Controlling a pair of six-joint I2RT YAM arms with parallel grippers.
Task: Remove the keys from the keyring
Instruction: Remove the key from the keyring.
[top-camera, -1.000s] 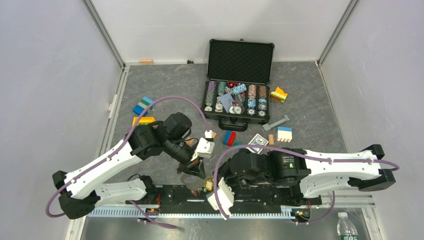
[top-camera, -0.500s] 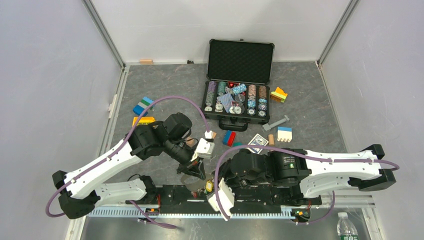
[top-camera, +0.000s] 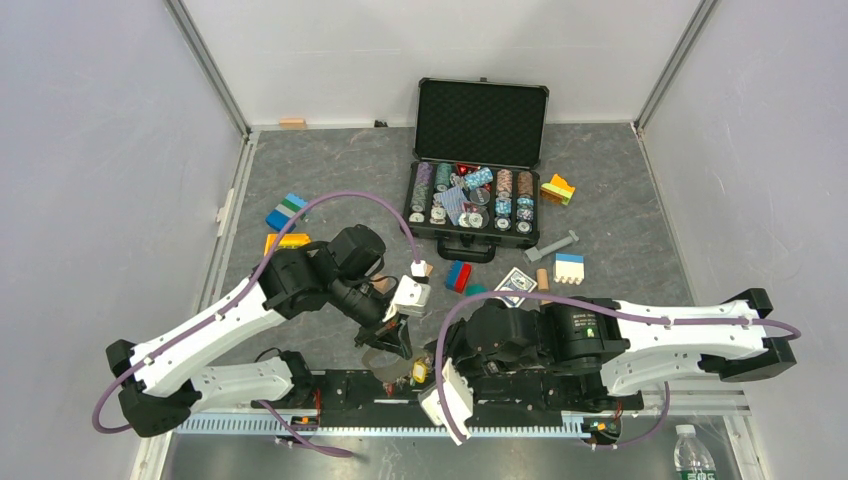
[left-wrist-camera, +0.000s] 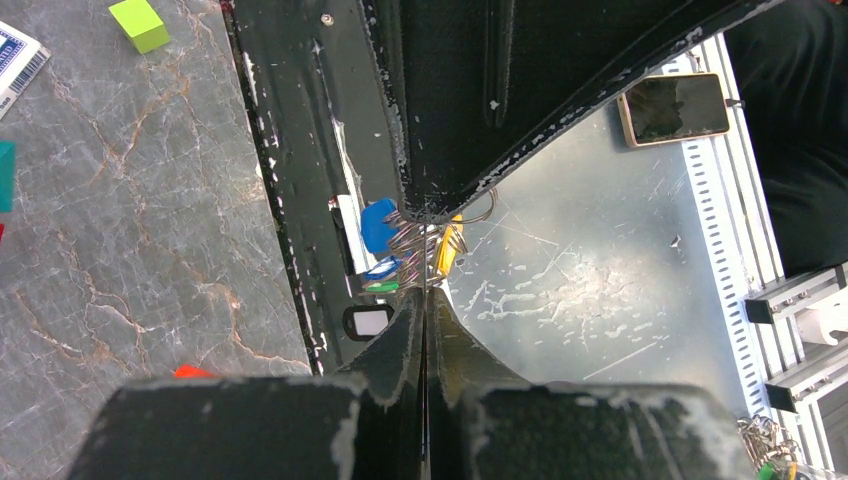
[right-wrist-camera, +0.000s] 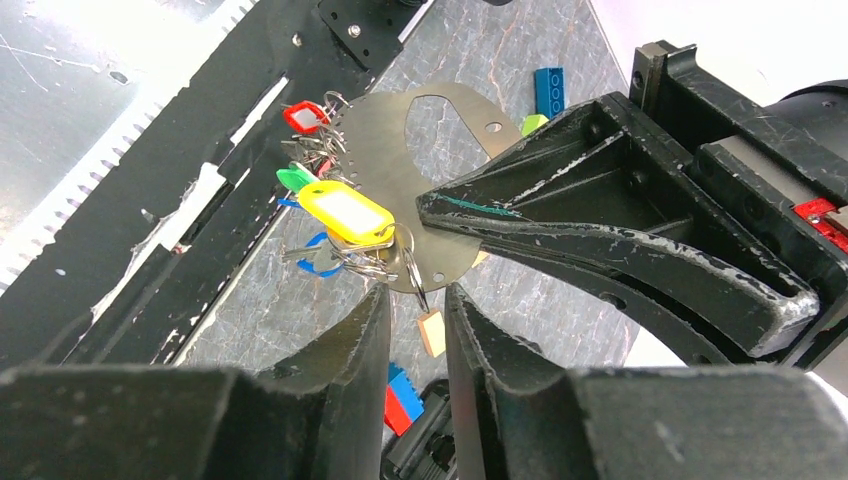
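The keyring (right-wrist-camera: 405, 255) hung just ahead of my right pincer (right-wrist-camera: 418, 292), jaws parted and empty; my left pincer (right-wrist-camera: 428, 206) pinched the metal plate (right-wrist-camera: 385, 130) beside it.

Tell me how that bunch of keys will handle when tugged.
The keys likely flop and swing: they hang loose in a bunch off the metal plate pinched by the left gripper. Their thin rings probably snag each other. The plate itself looks stiff.

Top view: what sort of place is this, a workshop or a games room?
Probably a robot test cell: a left arm and right arm bolted at a table, plain wall panels around it, and mixed props such as a poker chip case and toy blocks.
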